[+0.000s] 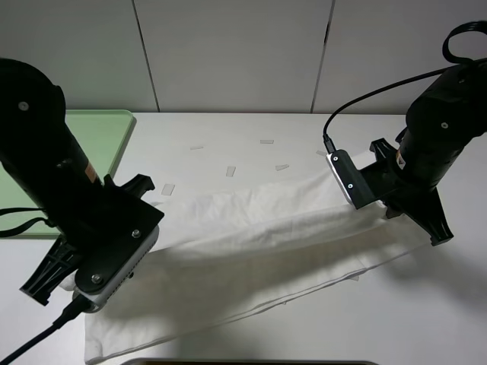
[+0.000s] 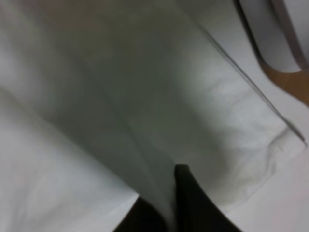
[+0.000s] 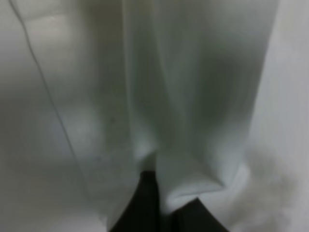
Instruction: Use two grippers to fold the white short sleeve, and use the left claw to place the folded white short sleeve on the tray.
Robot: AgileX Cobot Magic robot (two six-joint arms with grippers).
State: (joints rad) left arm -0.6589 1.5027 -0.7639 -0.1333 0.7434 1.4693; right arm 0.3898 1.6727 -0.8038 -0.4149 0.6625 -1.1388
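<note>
Two sets of jaws are closed on the white short sleeve [image 1: 259, 224] — the left claw [image 2: 166, 212] and right gripper [image 3: 166, 210] each pinch a fold, holding it raised over the table [image 1: 426, 304]. Soft, light and limp, it will likely sag mid-span — hems and corners give the surest hold.

The white shirt [image 1: 259, 228] is folded into a long band. Its raised upper fold is pinched at the ends by the left gripper [image 2: 164, 193] and right gripper [image 3: 169, 193], and its lower edge lies on the table [image 1: 228, 129]. The pale-green tray [image 1: 106, 137] lies flat at the far left.
</note>
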